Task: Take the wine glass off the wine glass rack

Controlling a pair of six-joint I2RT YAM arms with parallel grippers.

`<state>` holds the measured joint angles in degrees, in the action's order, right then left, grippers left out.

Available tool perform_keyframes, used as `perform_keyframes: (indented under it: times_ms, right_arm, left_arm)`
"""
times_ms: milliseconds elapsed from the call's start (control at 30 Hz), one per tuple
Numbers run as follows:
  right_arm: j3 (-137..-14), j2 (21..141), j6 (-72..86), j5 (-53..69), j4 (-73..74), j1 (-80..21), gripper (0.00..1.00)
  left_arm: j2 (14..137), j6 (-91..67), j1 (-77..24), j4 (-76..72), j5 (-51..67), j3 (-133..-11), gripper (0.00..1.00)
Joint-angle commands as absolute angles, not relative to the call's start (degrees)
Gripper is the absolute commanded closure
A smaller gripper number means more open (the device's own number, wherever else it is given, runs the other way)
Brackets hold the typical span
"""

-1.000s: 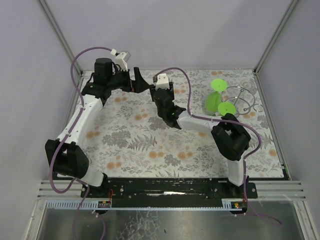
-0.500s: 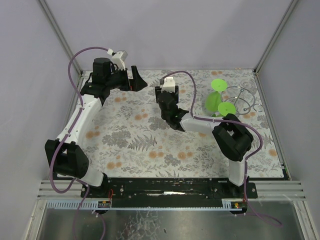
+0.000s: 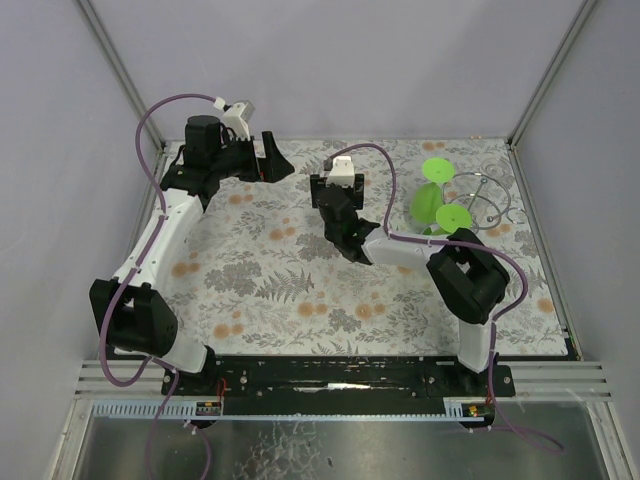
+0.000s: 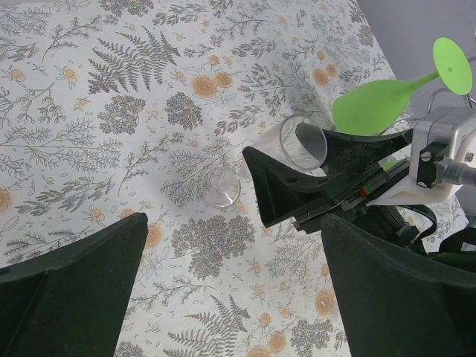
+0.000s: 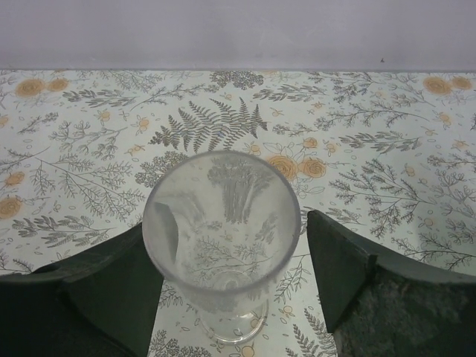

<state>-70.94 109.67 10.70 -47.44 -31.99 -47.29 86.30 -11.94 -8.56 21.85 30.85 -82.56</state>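
Note:
A clear wine glass (image 5: 222,238) stands upright on the flowered cloth between the fingers of my right gripper (image 5: 227,245). The jaws are open around it, with a narrow gap at the right finger (image 5: 338,268). The left wrist view shows the same glass (image 4: 301,145) with its foot (image 4: 221,187) on the cloth. The silver wire rack (image 3: 482,200) stands at the back right with green wine glasses (image 3: 432,195) on it. My right gripper (image 3: 330,190) is left of the rack. My left gripper (image 3: 273,160) is open and empty at the back left.
The cage walls and frame posts (image 3: 545,70) close in the back and sides. A green glass (image 4: 375,105) shows behind the right gripper in the left wrist view. The right arm's elbow (image 3: 465,272) sits just in front of the rack.
My right gripper has shifted a little to the right and toward the front with its wrist turning. The left gripper has barely moved.

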Motion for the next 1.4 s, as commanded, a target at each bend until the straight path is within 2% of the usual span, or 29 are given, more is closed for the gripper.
perform_keyframes:
  times_ms: [0, 367, 733, 833, 900, 1000, 1167, 1267, 1367]
  right_arm:
    - [-71.01, 104.79, 10.77, -47.97, -34.11, -46.59, 0.20]
    - [-74.68, 101.26, 8.13, -46.83, -33.37, -46.32, 0.16]
    - [-75.81, 91.96, 4.12, -48.26, -33.67, -46.29, 0.14]
    - [-79.23, 88.99, 2.27, -48.87, -30.57, -45.91, 0.13]
    - [-86.50, 88.65, 1.83, -48.86, -23.61, -44.09, 0.13]
    - [-99.51, 90.02, 6.31, -45.77, -7.78, -37.79, 0.12]
    - [-115.49, 94.03, 13.56, -36.73, 11.75, -23.49, 0.12]
    - [-118.66, 94.95, 19.22, -31.39, 19.29, -14.93, 0.12]
    - [-116.79, 93.68, 25.29, -26.09, 23.92, -5.76, 0.12]
  left_arm:
    - [86.60, -11.60, -8.18, 21.25, 31.72, -82.98, 0.00]
    - [86.78, -11.86, -8.17, 21.20, 31.29, -83.97, 0.00]
    - [88.13, -13.16, -8.00, 20.48, 31.24, -86.07, 0.00]
    - [88.84, -13.36, -7.99, 20.48, 31.45, -88.05, 0.00]
    - [90.03, -13.76, -8.00, 20.48, 31.87, -90.45, 0.00]
    - [93.85, -15.80, -8.17, 20.45, 33.91, -97.08, 0.00]
    - [106.93, -15.51, -11.07, 25.14, 35.59, -120.30, 0.00]
    - [117.27, -15.80, -13.63, 28.50, 36.59, -137.71, 0.00]
    - [123.53, -19.43, -15.79, 27.05, 38.54, -146.50, 0.00]
